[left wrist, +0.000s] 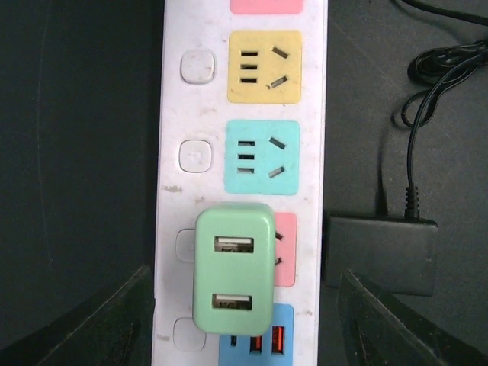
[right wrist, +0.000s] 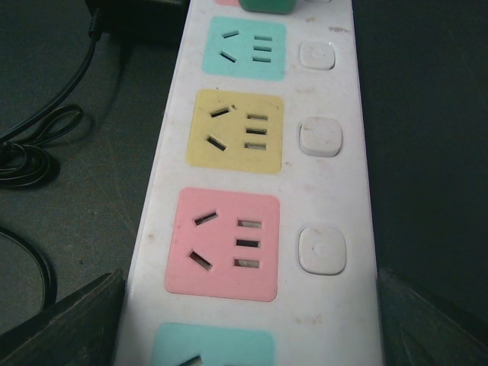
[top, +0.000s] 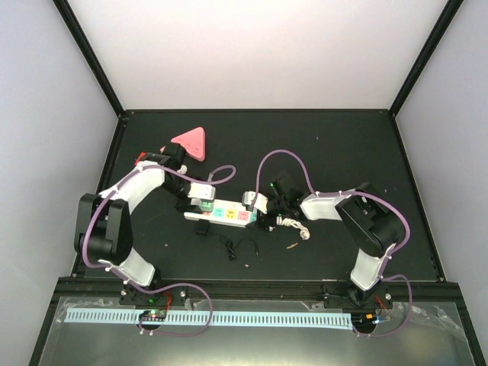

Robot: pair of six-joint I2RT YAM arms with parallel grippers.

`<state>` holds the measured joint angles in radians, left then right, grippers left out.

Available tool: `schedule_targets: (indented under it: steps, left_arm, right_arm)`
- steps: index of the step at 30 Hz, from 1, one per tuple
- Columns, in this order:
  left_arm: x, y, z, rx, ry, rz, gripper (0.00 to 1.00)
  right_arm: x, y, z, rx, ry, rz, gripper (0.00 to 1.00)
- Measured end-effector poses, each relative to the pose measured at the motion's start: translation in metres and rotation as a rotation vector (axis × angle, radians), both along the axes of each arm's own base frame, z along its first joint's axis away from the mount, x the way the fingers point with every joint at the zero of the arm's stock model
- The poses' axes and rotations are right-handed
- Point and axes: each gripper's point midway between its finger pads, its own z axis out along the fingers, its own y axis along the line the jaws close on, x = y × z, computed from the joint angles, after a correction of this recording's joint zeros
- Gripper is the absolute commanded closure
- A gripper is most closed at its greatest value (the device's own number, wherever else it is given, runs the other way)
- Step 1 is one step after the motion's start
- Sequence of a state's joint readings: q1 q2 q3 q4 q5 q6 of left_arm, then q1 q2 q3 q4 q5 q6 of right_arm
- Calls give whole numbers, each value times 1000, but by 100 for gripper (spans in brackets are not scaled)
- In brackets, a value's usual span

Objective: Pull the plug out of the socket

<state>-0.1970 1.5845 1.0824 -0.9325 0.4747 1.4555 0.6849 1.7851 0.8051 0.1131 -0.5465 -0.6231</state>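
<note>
The socket is a long white power strip lying mid-table. A mint-green plug with two USB ports sits in its pink outlet, next to the blue USB face. It also shows in the top view and at the top edge of the right wrist view. My left gripper is open above the plug end, with its fingers on both sides of the strip and not touching the plug. My right gripper is open and straddles the strip near a pink outlet, with its fingers close to the strip's edges.
A black adapter with a coiled black cable lies against the strip's near side. The strip's knotted white cord lies to its right. A pink triangle sits at the back left.
</note>
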Motion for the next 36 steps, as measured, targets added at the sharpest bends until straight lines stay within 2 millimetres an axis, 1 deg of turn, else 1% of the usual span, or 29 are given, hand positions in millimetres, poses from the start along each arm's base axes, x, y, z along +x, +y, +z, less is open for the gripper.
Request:
schedule_targets:
  steps: [3,8,10,11,14,17,26,33,36]
  left_arm:
    - [1,-2,-4,9,-9,-8,39]
    - [6,-6,-10,21,-18,-9,52]
    - [6,-9,-12,20,-24,-12,57]
    - [5,-11,-13,20,-24,-16,60]
    - [1,-17,-18,21,-19,-26,66]
    - [0,-24,-18,16,-23,-27,69]
    - [-7,-39,-18,15,-2,-27,73]
    - [-12,-59,-18,5,3,-39,74]
    - [-14,-67,-17,-1,6,-39,74]
  right_arm:
    - [0,0,0,3,-3,0,19]
    - [-2,-1,0,9,-8,-1,11]
    - [-2,-2,0,11,-9,-1,4]
    - [-3,-3,0,9,-12,0,2]
    - [-7,-7,-5,-5,-1,-5,0]
    - [-11,-11,-9,-13,7,-4,0]
    - [-14,-13,-7,-8,7,-3,0]
    - [-16,-12,-6,0,11,5,0]
    - [-16,-11,-6,2,12,7,2]
